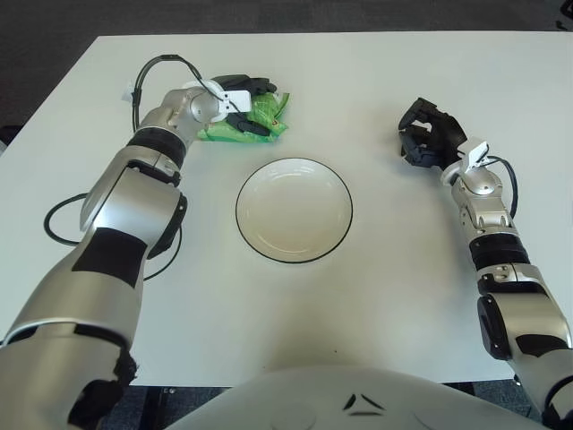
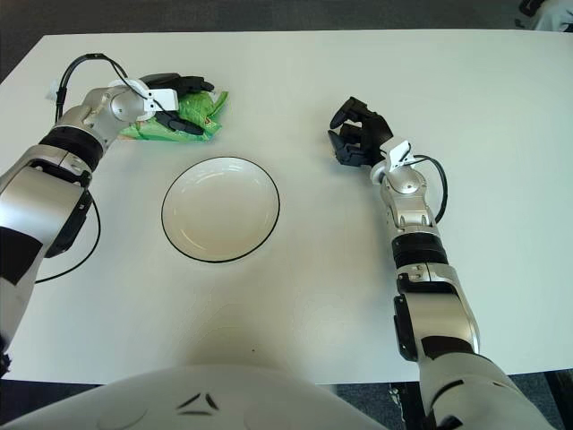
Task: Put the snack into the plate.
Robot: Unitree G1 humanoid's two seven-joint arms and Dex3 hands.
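The snack (image 1: 268, 109) is a green bag lying on the white table, behind and to the left of the plate. My left hand (image 1: 243, 104) is over it, one dark finger curled along its far edge and another along its near edge, and the hand is closing on the bag. Much of the bag is hidden under the hand. The plate (image 1: 294, 210) is white with a dark rim, empty, in the middle of the table. My right hand (image 1: 428, 141) shows to the right of the plate, fingers curled and holding nothing.
The white table (image 1: 376, 81) runs to a dark floor at the back and sides. A black cable (image 1: 54, 224) loops off my left arm beside the table's left edge.
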